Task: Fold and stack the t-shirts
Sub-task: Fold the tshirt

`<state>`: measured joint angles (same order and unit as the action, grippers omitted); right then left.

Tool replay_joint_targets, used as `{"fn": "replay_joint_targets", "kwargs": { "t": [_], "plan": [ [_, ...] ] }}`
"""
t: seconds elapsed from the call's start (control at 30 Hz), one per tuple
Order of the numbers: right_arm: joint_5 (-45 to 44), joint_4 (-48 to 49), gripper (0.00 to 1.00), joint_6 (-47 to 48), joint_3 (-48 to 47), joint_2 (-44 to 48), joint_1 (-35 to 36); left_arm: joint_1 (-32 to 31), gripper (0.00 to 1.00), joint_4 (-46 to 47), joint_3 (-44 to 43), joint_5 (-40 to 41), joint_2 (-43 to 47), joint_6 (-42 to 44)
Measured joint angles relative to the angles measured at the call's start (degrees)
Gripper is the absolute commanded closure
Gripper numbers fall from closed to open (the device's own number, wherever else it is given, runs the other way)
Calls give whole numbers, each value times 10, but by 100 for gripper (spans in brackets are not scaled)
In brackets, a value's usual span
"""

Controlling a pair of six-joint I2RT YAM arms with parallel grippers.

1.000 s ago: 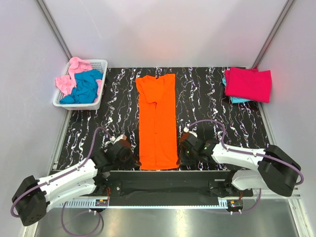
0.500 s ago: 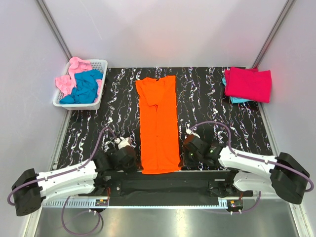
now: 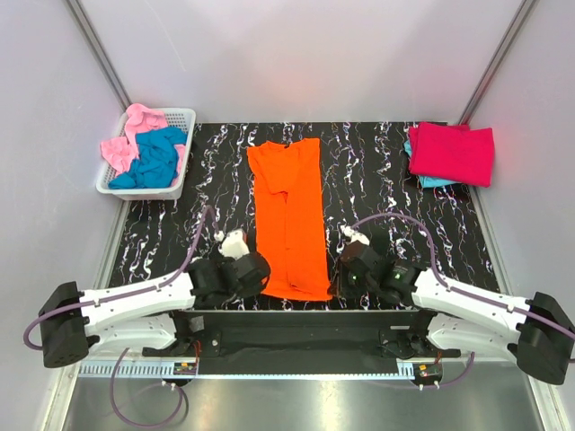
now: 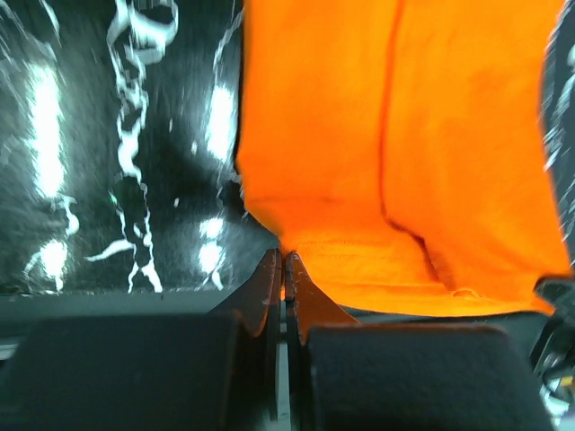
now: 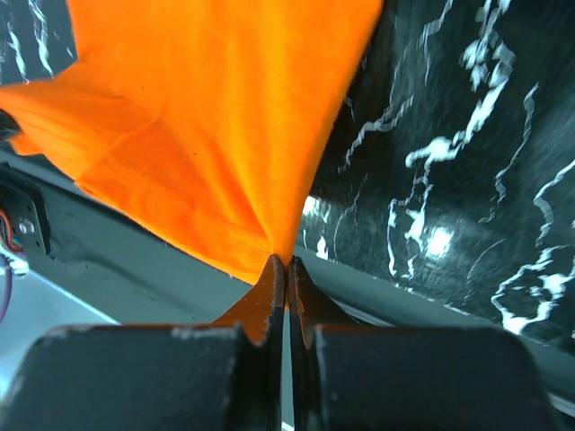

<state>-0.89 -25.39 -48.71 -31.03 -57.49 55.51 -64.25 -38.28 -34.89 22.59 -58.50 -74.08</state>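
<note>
**Handling.** The orange shirt [image 3: 287,215] is judged light, soft and limp. It has no stiffness, will sag between holds, and will crease wherever it is dragged. It is neither fragile nor likely to slip from a firm pinch. Take hold at the two near hem corners, through all layers, so that the hem lifts as one straight edge.

**Grip.** The left gripper [image 4: 284,260] is pressed together on the near left hem corner. The right gripper [image 5: 287,262] is pressed together on the near right corner. In both wrist views the cloth fans out from the pinched tip.

**Appearance.** The shirt is solid bright orange. It is folded lengthwise into a narrow strip, with a fold line down the middle, collar end far and hem end near.

**Location.** The shirt lies at the centre of the table [image 3: 377,180], with its hem at the near edge between the arms. A pink shirt [image 3: 126,144] and a teal shirt [image 3: 157,160] lie crumpled in the basket [image 3: 144,192] at far left. A crimson shirt [image 3: 454,153] lies folded on a blue shirt [image 3: 433,182] at far right.
</note>
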Motion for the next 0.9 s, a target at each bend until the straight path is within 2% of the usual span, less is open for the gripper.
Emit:
{"fn": "replay_joint_targets", "kwargs": {
  "t": [0.17,0.33,0.43,0.63,0.9],
  "plan": [
    [-35,-20,100,37,-57,-20,0,9,100,-57,-103,60,-35,23],
    [-80,-33,100,100,-146,-79,-5,48,100,-69,-184,102,-63,57],
    [-95,-33,100,141,-199,-123,-26,67,100,-76,-202,117,-84,75],
    [-104,-24,100,226,-277,-206,-112,115,100,-75,-214,128,-124,111],
    [-63,23,100,311,-376,-329,-193,215,100,19,-245,110,-217,189]
  ]
}}
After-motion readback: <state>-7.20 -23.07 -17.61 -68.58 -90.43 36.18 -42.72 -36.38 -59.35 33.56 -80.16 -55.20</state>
